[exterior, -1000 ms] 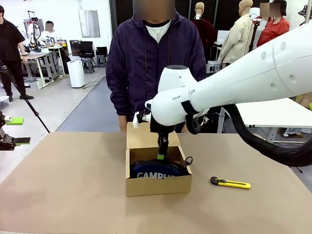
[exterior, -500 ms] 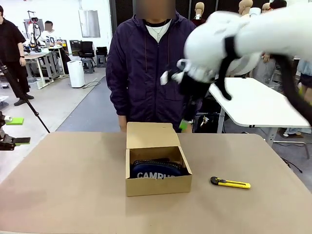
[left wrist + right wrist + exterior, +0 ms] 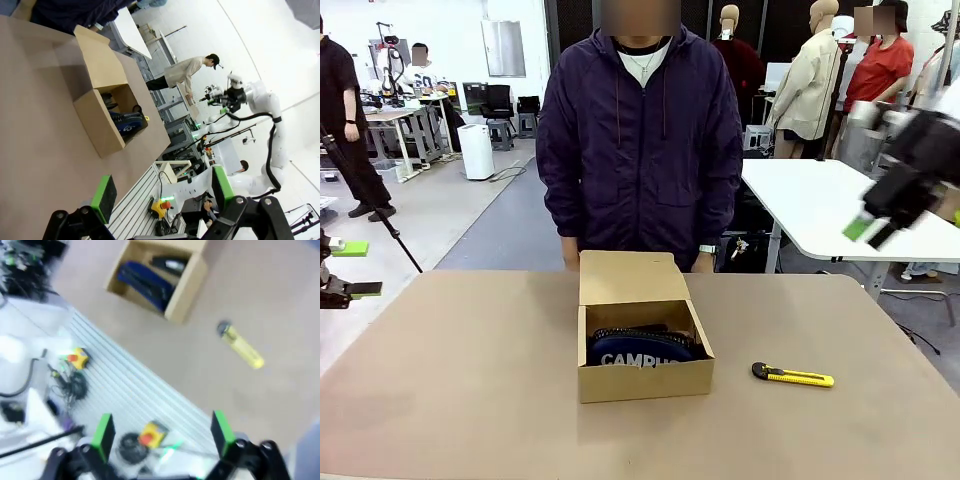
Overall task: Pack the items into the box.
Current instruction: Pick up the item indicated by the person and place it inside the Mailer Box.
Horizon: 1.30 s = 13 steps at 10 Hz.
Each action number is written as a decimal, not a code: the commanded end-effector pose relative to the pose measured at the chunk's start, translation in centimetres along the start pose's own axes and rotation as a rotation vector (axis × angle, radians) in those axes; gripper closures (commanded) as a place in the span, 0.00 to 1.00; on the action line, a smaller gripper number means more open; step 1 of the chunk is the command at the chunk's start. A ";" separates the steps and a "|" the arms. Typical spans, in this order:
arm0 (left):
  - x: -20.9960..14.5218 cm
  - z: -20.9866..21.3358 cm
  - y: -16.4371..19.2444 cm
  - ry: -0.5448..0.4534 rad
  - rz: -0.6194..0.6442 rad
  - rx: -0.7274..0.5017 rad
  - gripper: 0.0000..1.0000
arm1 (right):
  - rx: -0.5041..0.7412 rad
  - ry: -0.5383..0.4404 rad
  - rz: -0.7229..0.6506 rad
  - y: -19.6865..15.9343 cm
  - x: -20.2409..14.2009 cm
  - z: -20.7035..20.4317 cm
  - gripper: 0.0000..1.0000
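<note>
Inside the box (image 3: 645, 380), well below and left of the raised right gripper (image 3: 878, 212): CAMPUS pouch (image 3: 642, 352), stapler (image 3: 169, 263). Utility knife (image 3: 793, 376) lies on the table (image 3: 470, 380) beside the box, nearer that gripper. Right gripper spread wide, empty; left gripper (image 3: 162, 192) wide, empty, well apart from the box.

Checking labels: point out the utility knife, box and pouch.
utility knife (image 3: 800, 377), front view, yellow body.
box (image 3: 645, 383), front view, front wall.
pouch (image 3: 640, 359), front view, CAMPUS lettering.
</note>
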<state>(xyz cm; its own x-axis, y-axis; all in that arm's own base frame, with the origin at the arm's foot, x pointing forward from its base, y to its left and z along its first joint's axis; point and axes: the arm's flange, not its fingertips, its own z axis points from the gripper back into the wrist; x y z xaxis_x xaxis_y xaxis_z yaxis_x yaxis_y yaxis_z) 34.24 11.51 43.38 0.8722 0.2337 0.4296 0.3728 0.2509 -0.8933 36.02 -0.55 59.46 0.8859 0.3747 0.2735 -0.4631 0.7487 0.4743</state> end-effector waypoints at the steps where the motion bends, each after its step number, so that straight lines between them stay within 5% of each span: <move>1: -0.1 0.2 -0.4 0.006 0.008 -0.002 0.00 | 0.268 -0.434 -0.447 -1.2 -6.9 1.3 0.00; 3: -0.1 0.2 -0.4 0.006 0.008 -0.002 0.00 | 0.477 -0.769 -0.602 -4.0 -14.0 0.2 0.00; 5: -0.1 0.2 -0.4 0.006 0.008 -0.002 0.00 | 0.587 -0.885 -0.658 -6.1 -17.0 -2.4 0.00; 6: -0.1 0.2 -0.4 0.006 0.008 -0.002 0.00 | 0.523 -0.846 -0.603 -6.0 -15.5 -2.7 0.00; 7: -0.1 0.2 -0.4 0.006 0.008 -0.002 0.00 | 0.415 -0.450 -0.522 -6.6 -17.4 -0.8 0.00; 13: -0.1 0.2 -0.4 0.006 0.008 -0.002 0.00 | 0.415 -0.450 -0.522 -6.6 -17.4 -0.8 0.00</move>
<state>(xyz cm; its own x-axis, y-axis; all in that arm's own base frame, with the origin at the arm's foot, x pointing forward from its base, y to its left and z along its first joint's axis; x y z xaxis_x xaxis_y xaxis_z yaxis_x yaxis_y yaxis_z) 34.23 11.50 43.39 0.8721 0.2335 0.4299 0.3731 0.2509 -0.8932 23.99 -10.91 50.49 0.9364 -0.3007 0.1807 -0.0234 0.4604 0.8874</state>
